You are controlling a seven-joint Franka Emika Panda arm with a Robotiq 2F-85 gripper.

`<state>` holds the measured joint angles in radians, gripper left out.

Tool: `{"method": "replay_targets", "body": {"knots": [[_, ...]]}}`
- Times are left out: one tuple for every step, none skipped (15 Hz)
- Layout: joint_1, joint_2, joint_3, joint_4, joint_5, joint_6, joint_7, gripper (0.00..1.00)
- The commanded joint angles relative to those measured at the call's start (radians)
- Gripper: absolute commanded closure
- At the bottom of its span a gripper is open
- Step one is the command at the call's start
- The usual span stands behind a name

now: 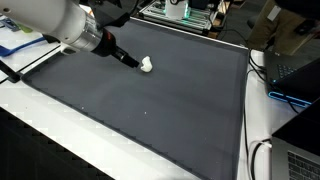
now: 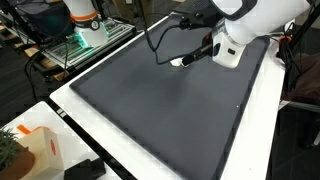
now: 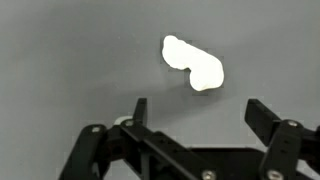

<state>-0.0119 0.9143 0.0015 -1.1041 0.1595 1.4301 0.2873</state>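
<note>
Open claw (image 3: 195,106) hovers over the grey worktop (image 3: 60,60) — white lump (image 3: 193,64) at its 12 o'clock, not yet gripped, nothing lifted.

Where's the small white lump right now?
The small white lumpy object lies on the dark grey mat, just beyond the fingertips of the open black gripper in the wrist view.

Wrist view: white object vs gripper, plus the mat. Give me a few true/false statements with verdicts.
1. The gripper is open. True.
2. The white object is clamped in the gripper. False: it lies free, ahead of the open tips.
3. The white object rests on a dark grey mat. True.
4. Several white objects lie on the mat. False: only one shows.
</note>
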Motion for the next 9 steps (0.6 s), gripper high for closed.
{"method": "replay_targets", "body": {"knots": [[-0.02, 0.066, 0.001, 0.087, 0.04, -0.06, 0.004, 0.0], [-0.021, 0.067, 0.001, 0.092, 0.044, -0.063, 0.007, 0.0], [-0.018, 0.059, -0.002, 0.086, 0.041, -0.061, 0.011, 0.0], [-0.007, 0.013, -0.01, 0.034, 0.026, -0.017, 0.009, 0.0], [-0.003, -0.034, -0.009, -0.02, 0.02, 0.012, -0.013, 0.0], [0.012, -0.118, -0.01, -0.123, -0.022, 0.06, -0.045, 0.0], [0.025, -0.168, -0.016, -0.166, -0.059, 0.077, -0.082, 0.0], [0.033, -0.198, -0.021, -0.191, -0.084, 0.107, -0.124, 0.0], [0.042, -0.239, -0.025, -0.228, -0.111, 0.145, -0.128, 0.0]]}}
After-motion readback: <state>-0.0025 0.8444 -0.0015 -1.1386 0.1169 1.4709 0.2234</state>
